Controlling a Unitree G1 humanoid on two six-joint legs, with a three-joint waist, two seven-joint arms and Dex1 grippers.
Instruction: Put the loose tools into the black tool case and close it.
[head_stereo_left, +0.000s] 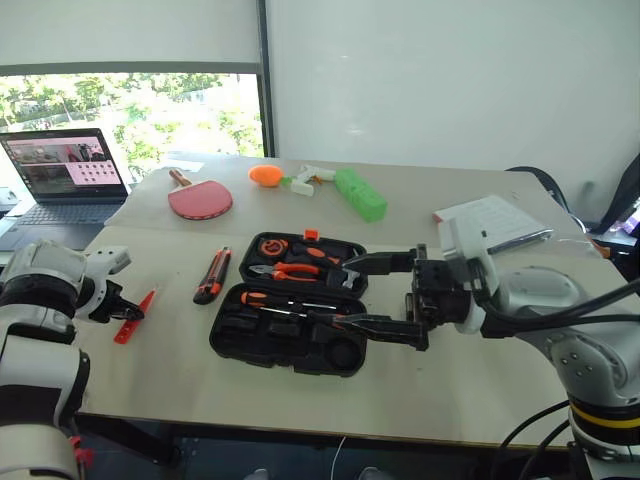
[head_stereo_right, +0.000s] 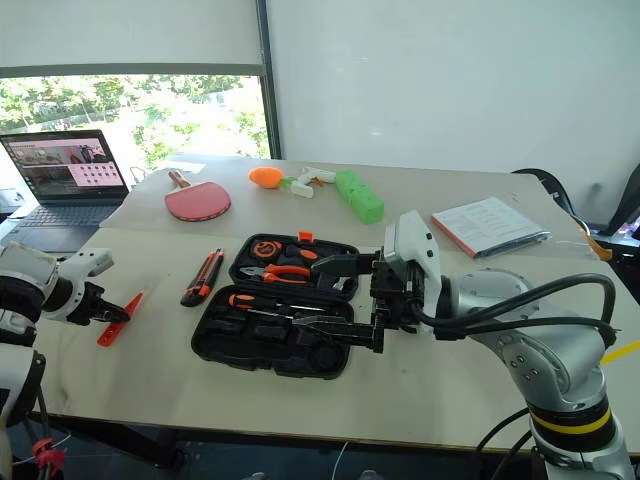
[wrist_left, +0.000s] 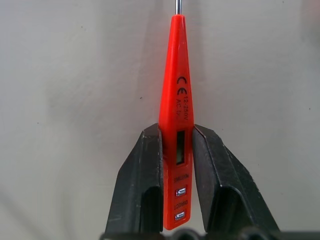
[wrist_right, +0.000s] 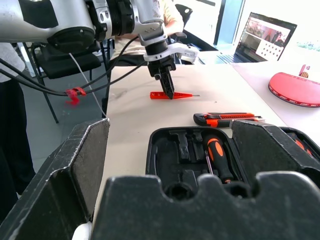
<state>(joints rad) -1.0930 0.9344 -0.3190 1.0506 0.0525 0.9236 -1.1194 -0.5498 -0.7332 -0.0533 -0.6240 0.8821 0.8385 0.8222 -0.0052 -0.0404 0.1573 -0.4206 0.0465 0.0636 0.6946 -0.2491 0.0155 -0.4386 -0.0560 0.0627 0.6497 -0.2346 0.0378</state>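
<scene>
A slim all-orange tool lies flat on the tabletop well to the left of the open black tool case, its metal tip pointing away from the left gripper, whose two black fingers press against its sides near the butt end, pinching it while it rests on the surface. The hold sits far back along the tool, so the lift likely calls for a straight, unhurried rise that keeps the long front end level before it is carried right to the case. A black-and-orange utility knife lies between this tool and the case, just beside the case's left edge, and awaits its turn. Inside the case two screwdrivers already rest in the front half, with several recesses beside them apparently empty. The right gripper hovers over the case's right end with its fingers spread wide and holding nothing. A red table-tennis paddle and a laptop sit farther back.
</scene>
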